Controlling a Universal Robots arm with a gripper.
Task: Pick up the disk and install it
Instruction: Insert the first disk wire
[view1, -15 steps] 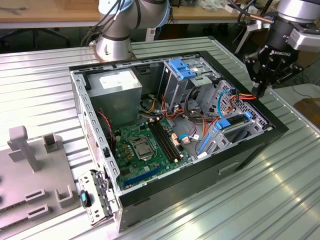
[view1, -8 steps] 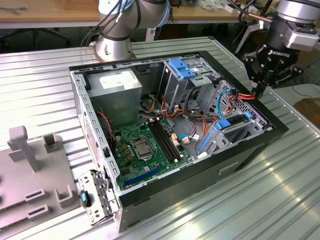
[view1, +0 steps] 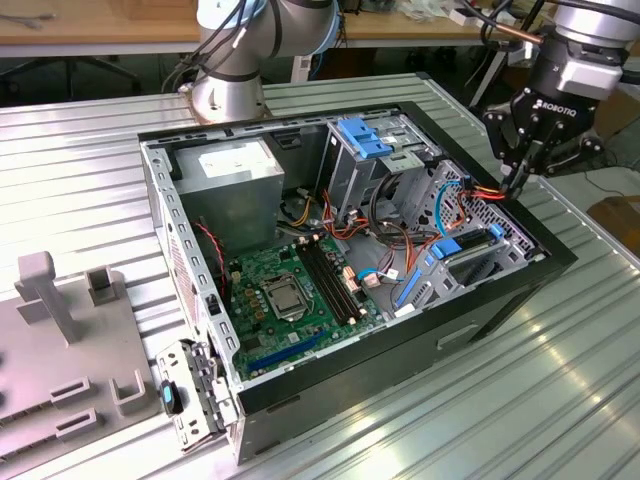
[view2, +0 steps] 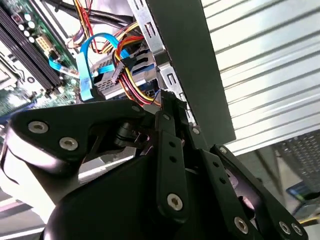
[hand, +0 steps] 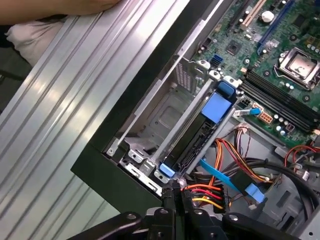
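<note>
The gripper (hand: 177, 194), jaws pinched most likely on a cable, hangs beside the disk (hand: 191, 146) in its bay; red-and-yellow cables (hand: 206, 192) (plus a blue ribbon (hand: 222, 176)) crowd its tips.

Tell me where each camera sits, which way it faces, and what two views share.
Exterior view: off the arm, looking down on the open computer case on the ribbed table; arm base and pincer show.
First wrist view: on the arm, facing past the pincer at the disk in the metal bay.
Second wrist view: on the arm, facing past the pincer's black links at the case wall.
Shared: both wrist views show the red and yellow cables.
</note>
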